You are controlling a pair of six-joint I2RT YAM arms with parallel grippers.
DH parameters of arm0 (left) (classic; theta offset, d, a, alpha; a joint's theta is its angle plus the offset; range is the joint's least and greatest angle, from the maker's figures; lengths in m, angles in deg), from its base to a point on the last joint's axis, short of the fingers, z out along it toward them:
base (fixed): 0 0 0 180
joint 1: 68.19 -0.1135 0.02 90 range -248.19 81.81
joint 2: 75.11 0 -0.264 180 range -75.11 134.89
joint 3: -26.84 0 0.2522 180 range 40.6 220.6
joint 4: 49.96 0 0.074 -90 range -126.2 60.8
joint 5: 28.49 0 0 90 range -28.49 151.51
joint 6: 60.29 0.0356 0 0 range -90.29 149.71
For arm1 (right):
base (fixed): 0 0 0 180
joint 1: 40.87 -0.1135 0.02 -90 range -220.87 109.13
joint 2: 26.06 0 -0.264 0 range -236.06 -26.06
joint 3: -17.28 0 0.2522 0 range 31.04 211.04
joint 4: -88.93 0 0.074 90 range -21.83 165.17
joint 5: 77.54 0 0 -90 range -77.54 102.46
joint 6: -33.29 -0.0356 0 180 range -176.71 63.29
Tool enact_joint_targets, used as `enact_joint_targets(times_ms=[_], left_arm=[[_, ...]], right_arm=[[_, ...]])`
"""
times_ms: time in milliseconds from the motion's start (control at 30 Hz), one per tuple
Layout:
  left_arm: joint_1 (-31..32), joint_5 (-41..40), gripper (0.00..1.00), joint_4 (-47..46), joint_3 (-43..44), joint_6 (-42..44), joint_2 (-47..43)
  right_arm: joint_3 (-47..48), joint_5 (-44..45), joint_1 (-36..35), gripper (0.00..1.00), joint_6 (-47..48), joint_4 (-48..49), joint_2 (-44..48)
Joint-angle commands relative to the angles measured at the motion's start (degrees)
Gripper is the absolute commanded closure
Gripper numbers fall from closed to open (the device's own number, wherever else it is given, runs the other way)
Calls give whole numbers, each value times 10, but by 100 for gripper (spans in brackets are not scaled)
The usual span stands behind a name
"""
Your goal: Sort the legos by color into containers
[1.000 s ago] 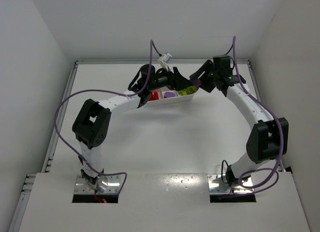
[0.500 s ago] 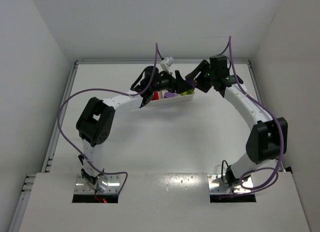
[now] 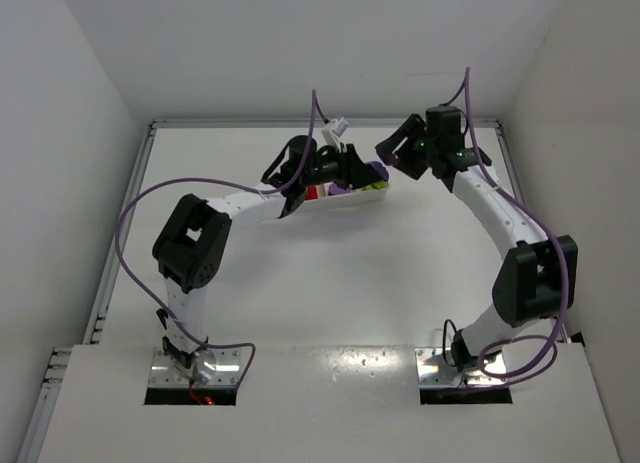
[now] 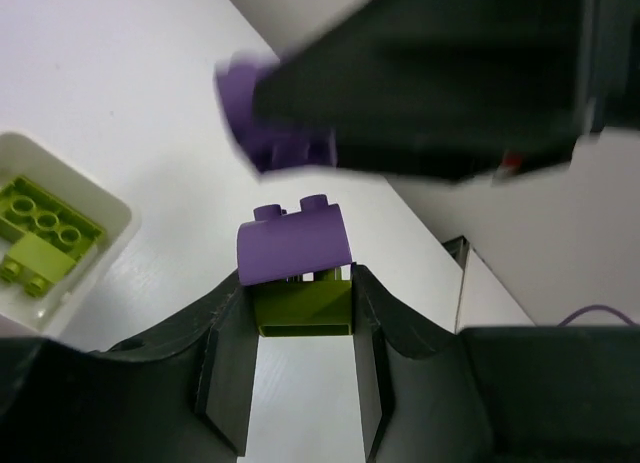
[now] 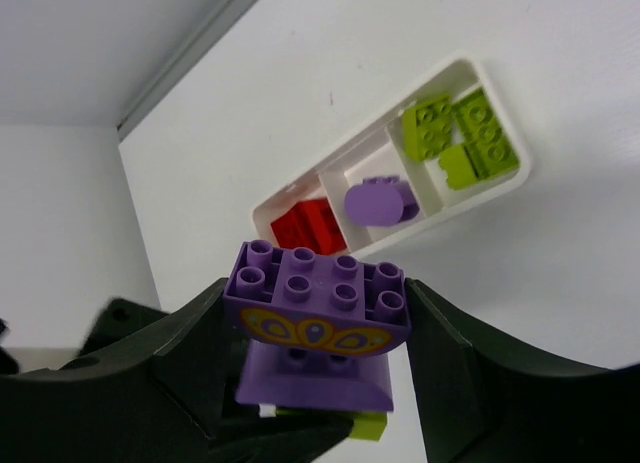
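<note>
a small two-brick clump, a curved purple brick (image 4: pixel 295 245) seated on a yellow-green brick (image 4: pixel 303 310), sits pinched at its green base between the fingers of the left gripper (image 4: pixel 300 318). just above it, with a thin strip of white showing between them in the left wrist view, is a studded purple brick (image 5: pixel 318 295) with a yellow oval pattern on its side. the right gripper (image 5: pixel 318 318) clamps this brick by its two ends.

in the top view both grippers meet in the air over the right end of the tray (image 3: pixel 335 204), the left gripper (image 3: pixel 352 171) coming in from the tray's left and the right gripper (image 3: pixel 390 153) from its right and far side. neither held brick touches the tray.

the tray (image 5: pixel 440 215) lies flat on the white table (image 3: pixel 330 283). seen from the right wrist, its three compartments hold red bricks (image 5: pixel 310 225) at one end, a rounded purple piece (image 5: pixel 380 201) in the middle, and yellow-green bricks (image 5: pixel 462 138) at the other end. the left wrist view catches only that green end of the tray (image 4: pixel 115 223), with its yellow-green bricks (image 4: pixel 45 223) lying inside.

purple cables (image 3: pixel 135 208) loop off both arms.
</note>
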State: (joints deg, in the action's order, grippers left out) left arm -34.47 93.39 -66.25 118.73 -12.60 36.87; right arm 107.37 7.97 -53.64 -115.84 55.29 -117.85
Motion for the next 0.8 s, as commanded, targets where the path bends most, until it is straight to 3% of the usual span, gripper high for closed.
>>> enact_joint_targets(times_ms=[0,233,333,533,767], left_arm=[[12,37,98,-31,-26,2,-22],[23,35,98,-38,-89,9,-78],[3,29,98,-38,-126,17,-123],[-129,6,98,28,-184,28,-220],[-232,25,98,71,-211,42,-271]], right_arm=[[41,28,31,100,9,35,6],[0,10,57,100,54,64,27],[-29,-18,48,100,126,95,32],[-37,-51,-9,100,286,137,0],[35,-46,-56,100,306,155,-121]])
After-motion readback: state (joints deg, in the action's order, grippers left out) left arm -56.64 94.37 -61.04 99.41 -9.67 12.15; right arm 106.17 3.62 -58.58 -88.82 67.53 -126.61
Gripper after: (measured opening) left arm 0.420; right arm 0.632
